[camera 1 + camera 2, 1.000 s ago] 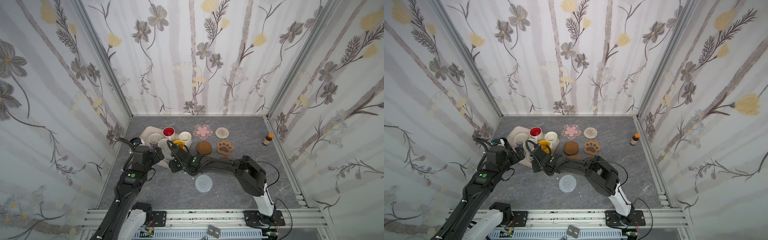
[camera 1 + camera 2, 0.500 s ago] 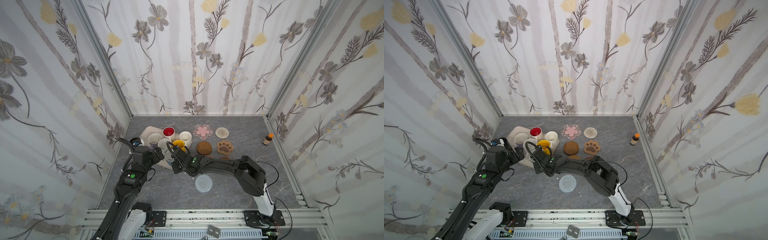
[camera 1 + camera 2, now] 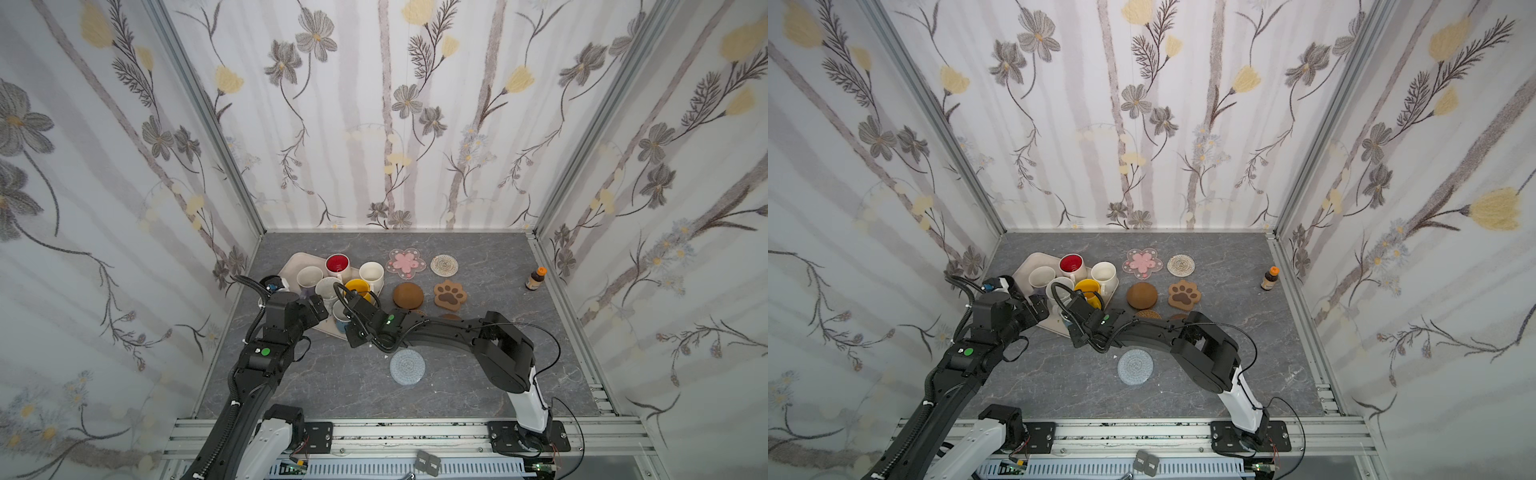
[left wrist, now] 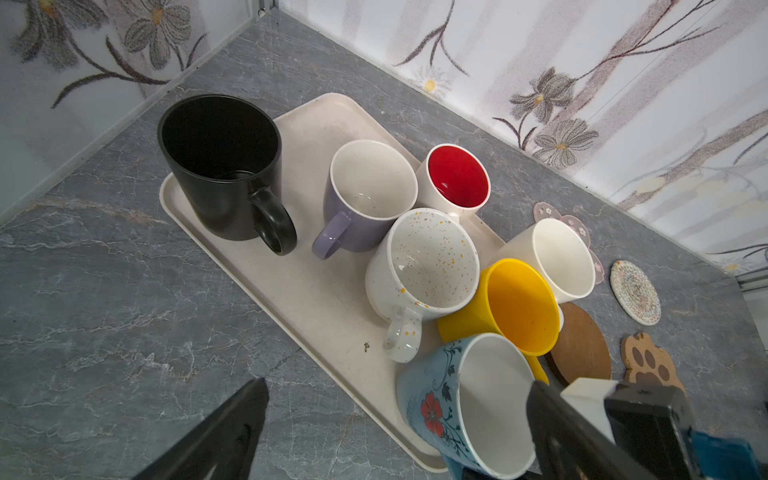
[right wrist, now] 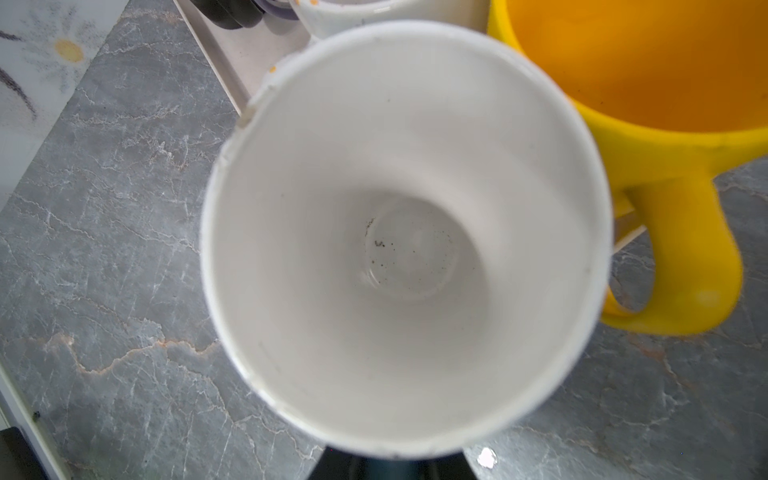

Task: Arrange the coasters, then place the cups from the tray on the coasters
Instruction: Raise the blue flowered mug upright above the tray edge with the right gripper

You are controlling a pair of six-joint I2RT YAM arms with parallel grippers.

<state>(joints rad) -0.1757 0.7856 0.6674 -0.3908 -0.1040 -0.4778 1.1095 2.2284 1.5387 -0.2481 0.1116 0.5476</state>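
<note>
In both top views a cream tray sits left of centre on a grey stone-patterned table, crowded with cups. The right gripper reaches across to the tray's near right corner, at the light blue cup, which has a red flower painted on it.

In the right wrist view this cup's white inside fills the frame. At the bottom edge the jaws show narrow beneath the rim, closed on a sliver of blue. The cup stands on the tray, just beside the yellow cup.

The left gripper hovers just left of the blue cup, jaws spread wide and holding nothing.

In the left wrist view the black cup, lavender cup, red-lined white cup, speckled white cup and plain white cup run from upper left to centre right.

Right of the tray the coasters lie flat. The pink blossom coaster and white woven coaster are farthest back. The brown disc and brown paw coaster are nearer. The grey woven coaster lies alone at lower centre, and a tan rattan coaster peeks from under the right arm.

A small brown bottle stands at far right.
</note>
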